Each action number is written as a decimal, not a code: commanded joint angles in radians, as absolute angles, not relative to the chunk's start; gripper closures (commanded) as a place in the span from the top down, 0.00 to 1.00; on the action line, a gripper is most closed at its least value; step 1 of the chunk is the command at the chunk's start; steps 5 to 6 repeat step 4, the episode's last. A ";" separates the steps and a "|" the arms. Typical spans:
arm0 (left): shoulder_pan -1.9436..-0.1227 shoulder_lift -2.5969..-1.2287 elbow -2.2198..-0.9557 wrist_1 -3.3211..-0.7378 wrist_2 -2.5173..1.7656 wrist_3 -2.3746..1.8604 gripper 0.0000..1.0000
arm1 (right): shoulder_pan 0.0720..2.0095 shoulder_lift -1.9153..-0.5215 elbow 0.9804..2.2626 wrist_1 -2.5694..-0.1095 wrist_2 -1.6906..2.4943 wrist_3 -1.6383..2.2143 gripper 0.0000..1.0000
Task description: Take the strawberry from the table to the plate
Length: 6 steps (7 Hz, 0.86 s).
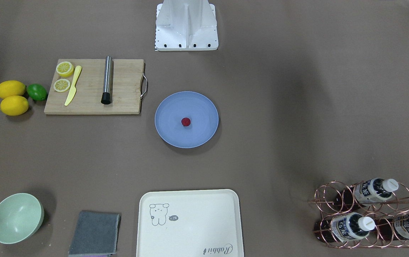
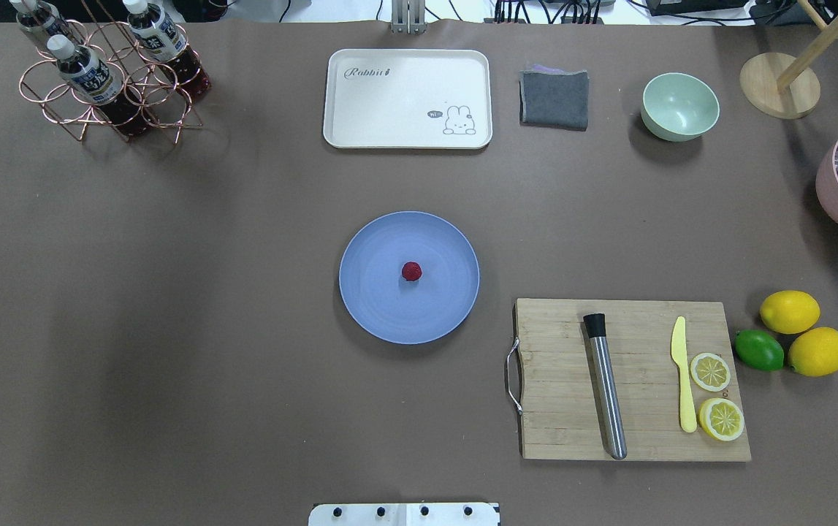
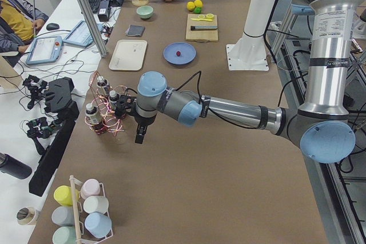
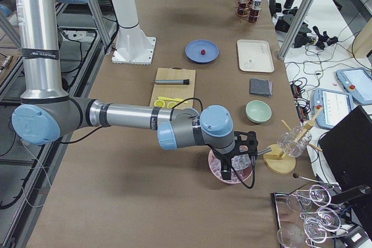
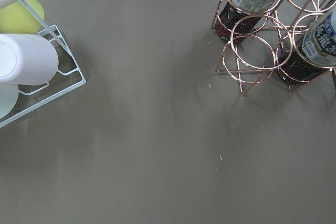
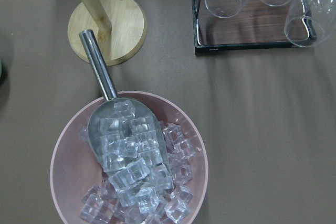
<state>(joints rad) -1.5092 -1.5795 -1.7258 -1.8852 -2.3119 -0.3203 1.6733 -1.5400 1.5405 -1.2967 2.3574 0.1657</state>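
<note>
The small dark red strawberry (image 1: 185,122) (image 2: 411,272) lies at the middle of the round blue plate (image 1: 197,105) (image 2: 375,299), which rests mid-table on the brown-grey table (image 1: 279,107). Neither gripper is near it. My left gripper (image 3: 139,136) hangs over the table's left end beside the copper bottle rack (image 3: 106,112); it is open. At the opposite end my right gripper (image 4: 226,171) hovers above a pink bowl of ice (image 4: 232,172) (image 6: 128,161); it is open too. No fingers show in the wrist views.
A wooden cutting board (image 2: 638,380) with a steel muddler, yellow knife and lemon slices lies right of the plate, with two lemons and a lime (image 2: 758,349) beside it. A cream tray (image 2: 408,98), grey cloth (image 2: 554,98) and green bowl (image 2: 679,106) line the far edge.
</note>
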 commanded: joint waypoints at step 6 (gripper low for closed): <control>-1.532 -1.578 -1.727 -1.885 -2.316 -0.321 0.97 | 1.612 -1.537 1.565 -1.289 2.347 0.196 1.00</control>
